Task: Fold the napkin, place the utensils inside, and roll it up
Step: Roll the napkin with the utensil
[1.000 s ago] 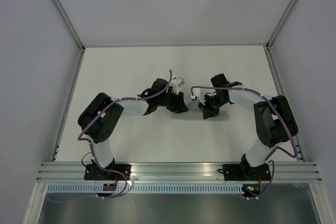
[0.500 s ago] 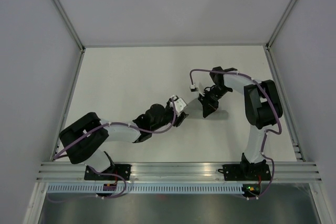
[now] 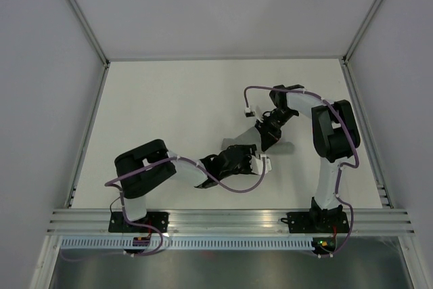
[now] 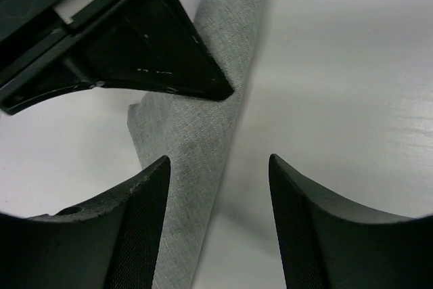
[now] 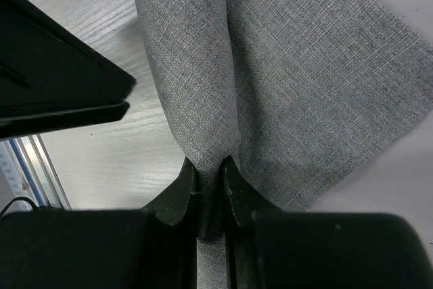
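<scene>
The napkin [image 4: 203, 126] is rolled into a narrow grey strip lying on the white table [image 3: 169, 99], roughly mid-table and a bit toward the right arm's side. The right gripper [image 5: 210, 170] is clamped on it — fingers pinched almost together with a ridge of cloth squeezed between them, and a looser flap spreading out on one side. The left gripper [image 4: 218, 164] has its fingers well apart, low over another stretch of the roll. Whether it's actually touching the cloth, I can't tell. The two grippers are close to each other — the right one's black body fills the top-left of the left wrist view.
</scene>
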Controlling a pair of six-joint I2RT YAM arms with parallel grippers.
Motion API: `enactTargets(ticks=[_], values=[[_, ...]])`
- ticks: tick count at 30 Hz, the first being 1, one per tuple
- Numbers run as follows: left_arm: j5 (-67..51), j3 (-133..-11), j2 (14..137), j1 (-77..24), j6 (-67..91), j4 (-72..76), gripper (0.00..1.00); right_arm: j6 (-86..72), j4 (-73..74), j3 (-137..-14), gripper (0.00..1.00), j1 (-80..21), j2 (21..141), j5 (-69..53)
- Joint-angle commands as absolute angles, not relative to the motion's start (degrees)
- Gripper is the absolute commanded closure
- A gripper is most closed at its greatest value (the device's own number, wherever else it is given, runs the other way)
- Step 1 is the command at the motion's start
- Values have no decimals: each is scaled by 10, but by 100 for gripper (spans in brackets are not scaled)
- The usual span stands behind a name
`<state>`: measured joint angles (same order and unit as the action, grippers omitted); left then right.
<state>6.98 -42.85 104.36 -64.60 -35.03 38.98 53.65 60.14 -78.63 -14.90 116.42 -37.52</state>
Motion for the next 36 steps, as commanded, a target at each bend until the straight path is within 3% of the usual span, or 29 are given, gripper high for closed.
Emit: enactTargets(ticks=[1,9,12,13,15,16,17,20,23,24,29,36], values=[[77,-462,1084,-649,-435,379,35,558,562,-762,99,-153,1220,-302],[94,-511,1135,-636,-416,345,36,559,562,-758,100,-152,1216,-307],[81,-527,1136,-635,-408,306,42,558,562,-758,99,-152,1216,-308],[72,-536,1136,-634,-402,284,45,558,562,-758,100,-151,1216,-308],[54,-563,1138,-628,-376,218,61,554,562,-758,99,-152,1214,-308],[43,-574,1140,-622,-356,194,75,553,560,-758,99,-152,1209,-309],[34,-594,1143,-621,-345,142,79,551,558,-756,98,-151,1205,-311],[3,-604,1145,-621,-310,97,95,540,551,-753,88,-152,1191,-314],[-47,-599,1145,-617,-280,78,98,522,540,-746,60,-149,1163,-323],[-58,-599,1145,-615,-273,73,98,517,534,-743,56,-143,1151,-330],[-138,-600,1147,-597,-229,42,98,448,471,-721,41,-115,1053,-349],[-239,-626,1156,-574,-196,-32,98,335,334,-668,33,-40,893,-347]])
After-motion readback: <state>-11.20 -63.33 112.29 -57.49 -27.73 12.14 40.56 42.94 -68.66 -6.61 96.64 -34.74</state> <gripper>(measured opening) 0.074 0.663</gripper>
